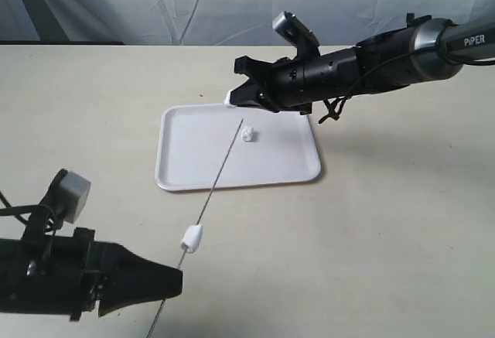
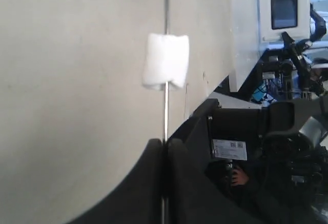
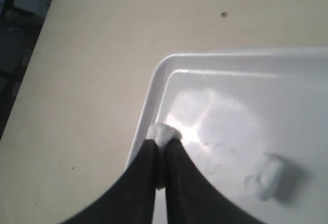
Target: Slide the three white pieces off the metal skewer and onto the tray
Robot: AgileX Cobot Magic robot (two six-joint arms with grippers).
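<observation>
My left gripper [image 1: 179, 278] [image 2: 165, 143] is shut on the metal skewer [image 1: 220, 169] [image 2: 165, 106], low at the front left. The rod slants up, and its tip is over the tray [image 1: 278, 162] [image 3: 241, 80]. One white piece [image 1: 192, 237] [image 2: 165, 61] is threaded on the rod just beyond my left fingertips, over the table in front of the tray. A second white piece [image 1: 248, 134] [image 3: 270, 177] lies on the tray near the skewer tip. My right gripper [image 1: 236, 100] [image 3: 163, 144] hovers over the tray, shut on a third white piece [image 3: 163, 133].
The tray lies on a beige table [image 1: 387, 222]. A pale cloth backdrop [image 1: 193, 5] hangs behind the table. The right arm's black body [image 1: 348, 71] reaches in from the right above the tray's far edge.
</observation>
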